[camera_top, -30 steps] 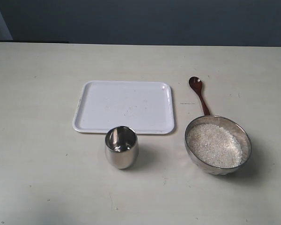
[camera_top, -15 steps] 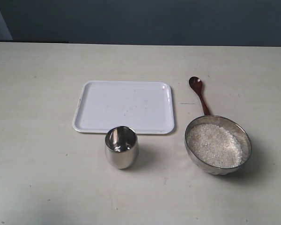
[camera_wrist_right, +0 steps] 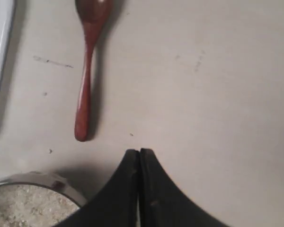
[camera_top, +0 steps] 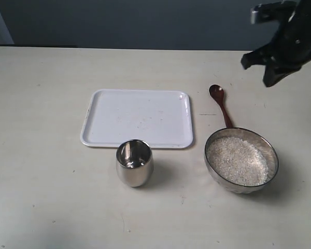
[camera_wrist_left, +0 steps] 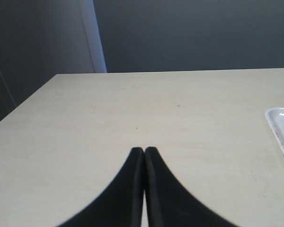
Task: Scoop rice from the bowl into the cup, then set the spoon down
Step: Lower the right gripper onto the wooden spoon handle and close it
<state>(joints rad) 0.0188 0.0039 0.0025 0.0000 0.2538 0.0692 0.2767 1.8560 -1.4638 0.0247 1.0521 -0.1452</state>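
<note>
Around the bowl of rice we see bare, pale table, except that the spoon lies flat just behind it, its handle end near the rim, while the cup stands well to the bowl's left, with a white tray behind the cup. Since a second ago, the right gripper has come in over the table behind the bowl, its jaws pressed together and empty. Nothing else has moved, and the left gripper, likewise closed and empty, hovers off to the tray's left, out of the fixed camera's view.

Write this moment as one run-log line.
stage: spoon not picked up | right gripper: shut, empty | left gripper: shut, empty | spoon: on table by bowl | rice: in bowl
</note>
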